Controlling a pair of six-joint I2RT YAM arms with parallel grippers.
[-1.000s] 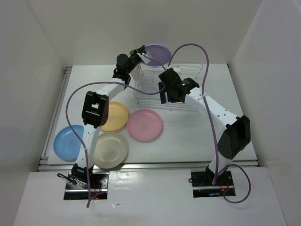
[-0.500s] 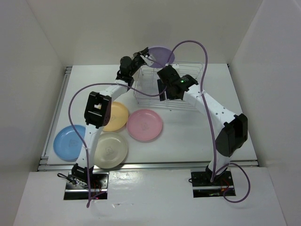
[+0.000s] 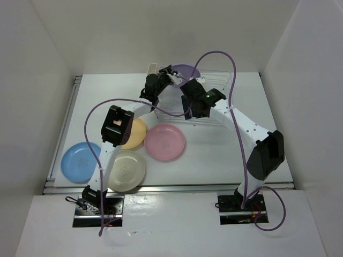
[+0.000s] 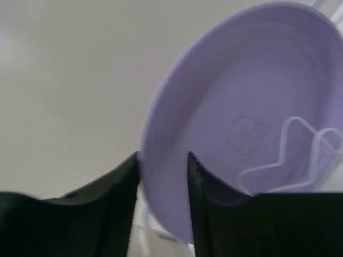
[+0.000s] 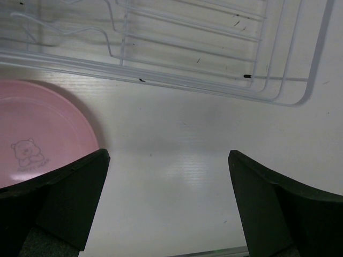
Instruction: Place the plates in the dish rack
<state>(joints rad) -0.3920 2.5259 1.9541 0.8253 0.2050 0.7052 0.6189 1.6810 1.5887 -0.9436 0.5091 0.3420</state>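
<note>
The left gripper (image 4: 163, 160) is opening around the rim of the purple plate (image 4: 241, 107), which stands tilted at the far side of the dish rack (image 3: 218, 88), with a wire loop crossing the plate's face. The right gripper (image 5: 166, 160) gapes wide, holding nothing, over the table (image 5: 177, 139) by the rack's near edge; its arm lies across the rack. 4 others lie flat: pink plate (image 3: 165, 142), yellow-orange plate (image 3: 136, 134) partly under the left arm, cream plate (image 3: 126, 170), light blue plate (image 3: 79, 160).
</note>
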